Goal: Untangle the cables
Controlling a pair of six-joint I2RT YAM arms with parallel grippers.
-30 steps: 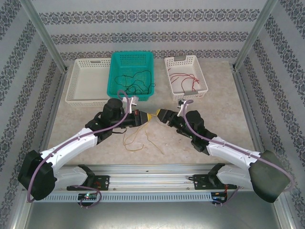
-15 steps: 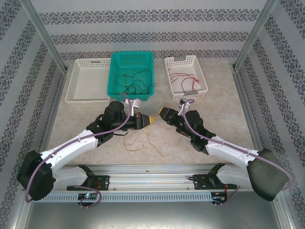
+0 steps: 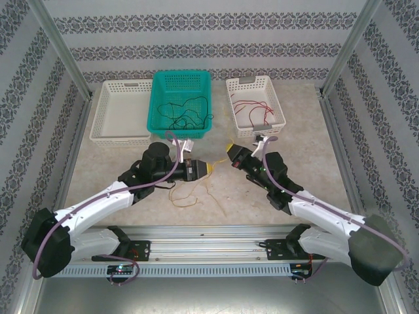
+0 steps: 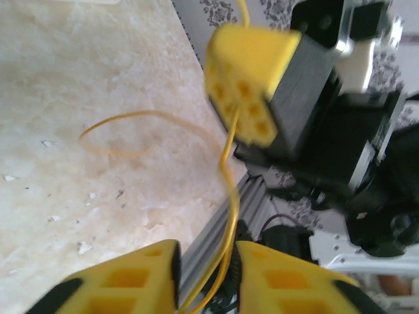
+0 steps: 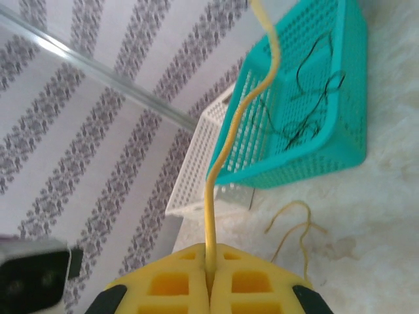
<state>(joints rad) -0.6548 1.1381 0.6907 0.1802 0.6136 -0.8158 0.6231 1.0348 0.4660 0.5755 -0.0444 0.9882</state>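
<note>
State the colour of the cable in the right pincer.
Yellow cable, best in the right wrist view.

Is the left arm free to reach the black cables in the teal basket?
Likely yes: the teal basket lies open just beyond the left hand, though the yellow cable runs between its fingers.

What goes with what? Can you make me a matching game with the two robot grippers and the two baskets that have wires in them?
Things:
1. teal basket
2. right white basket
3. left gripper
4. right gripper

States:
A. shut on the yellow cable
B. holds red cables
C. open around the yellow cable
D. holds black cables

Pairs: 1-D, 2-B, 3-C, 4-A
</note>
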